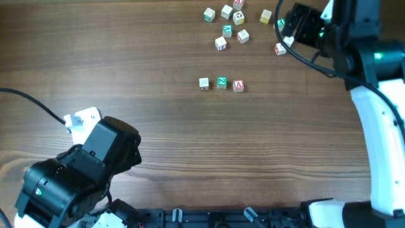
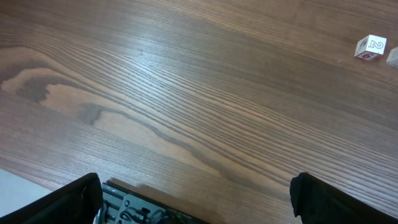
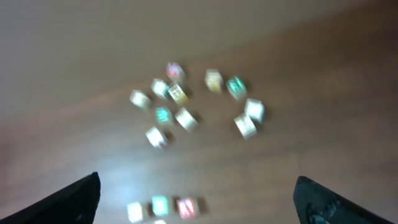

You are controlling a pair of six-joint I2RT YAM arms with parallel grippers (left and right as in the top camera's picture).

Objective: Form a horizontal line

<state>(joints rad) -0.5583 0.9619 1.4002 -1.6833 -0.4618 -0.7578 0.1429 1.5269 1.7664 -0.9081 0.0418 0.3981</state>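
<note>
Three small cubes are set in a horizontal row near the middle of the bench [image 1: 126,76]: a pale-faced cube [image 1: 204,83], a green-lettered cube [image 1: 222,82] and a red "A" cube [image 1: 238,85], placed just beside one another. A loose cluster of other cubes [image 1: 226,12] is seen beyond the row, near the right hand [image 3: 196,196], whose fingers are spread wide. The left hand [image 2: 196,190] is also spread wide, well apart from the row, over bare wood. Two cubes are seen at the edge of its view.

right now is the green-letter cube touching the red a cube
Apart: the overhead view shows a sliver of table between the green-letter cube and the red A cube.
</note>
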